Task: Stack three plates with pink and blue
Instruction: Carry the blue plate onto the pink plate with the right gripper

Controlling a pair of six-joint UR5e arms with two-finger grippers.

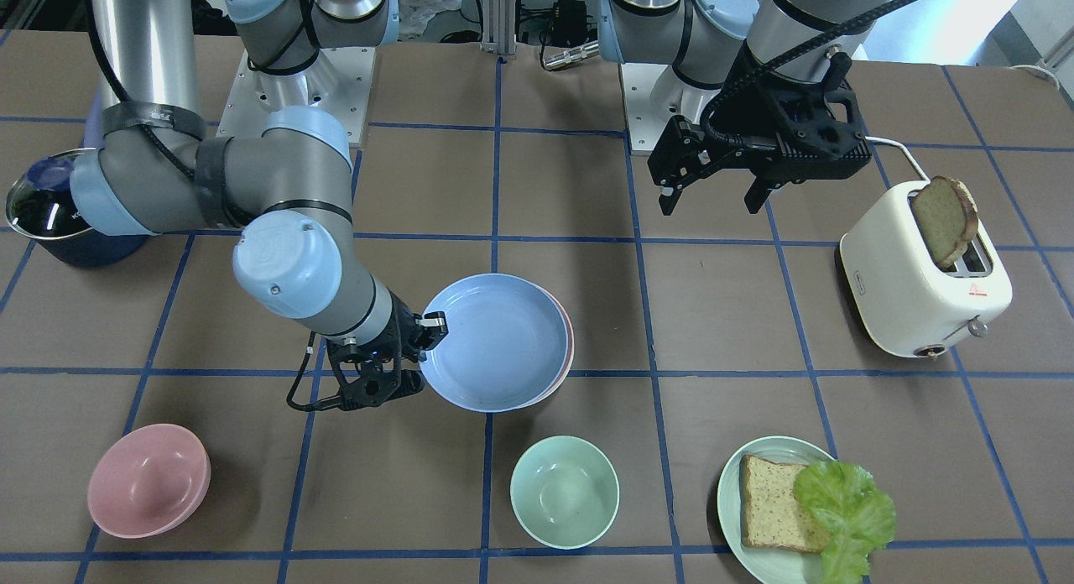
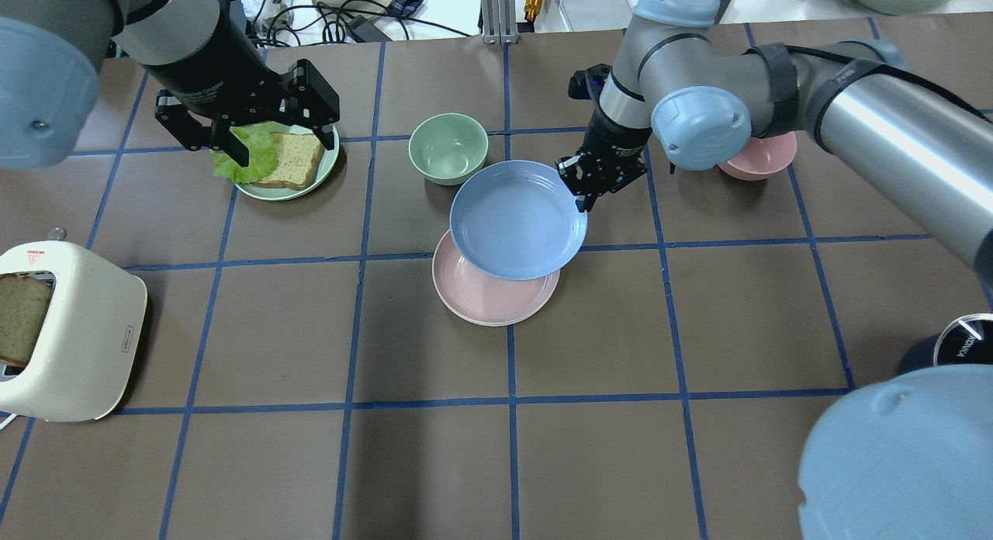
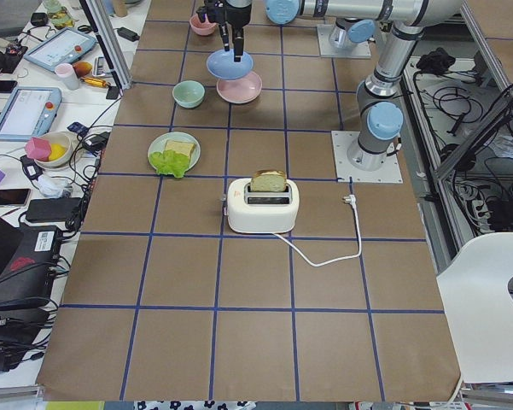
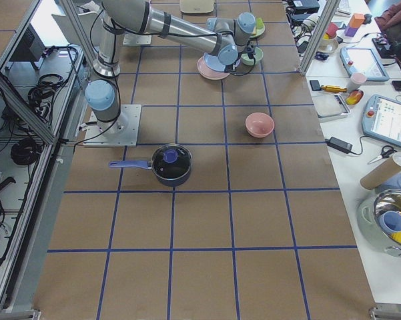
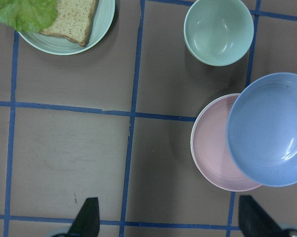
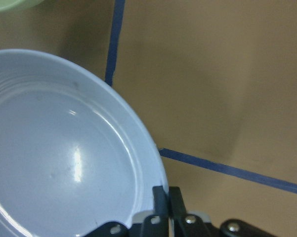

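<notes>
My right gripper [image 2: 580,201] is shut on the rim of the light blue plate [image 2: 516,218]. It holds the plate in the air above the pale pink plate [image 2: 485,295], which lies on the table, and the blue plate overlaps the pink one's far part. The right wrist view shows the fingers [image 6: 160,197] pinching the blue plate's rim [image 6: 59,158]. A pale edge shows under the pink plate's rim [image 5: 212,148]; I cannot tell whether it is the cream-white plate. My left gripper [image 2: 248,140] is open and empty, hovering high over bare table.
A mint bowl [image 2: 448,147] stands just beyond the plates. A pink bowl [image 2: 764,154] lies behind the right arm. A mint plate [image 2: 287,195] holds bread and lettuce. A cream toaster [image 2: 70,346] with bread is near left. A dark pot [image 1: 50,206] is on the right side.
</notes>
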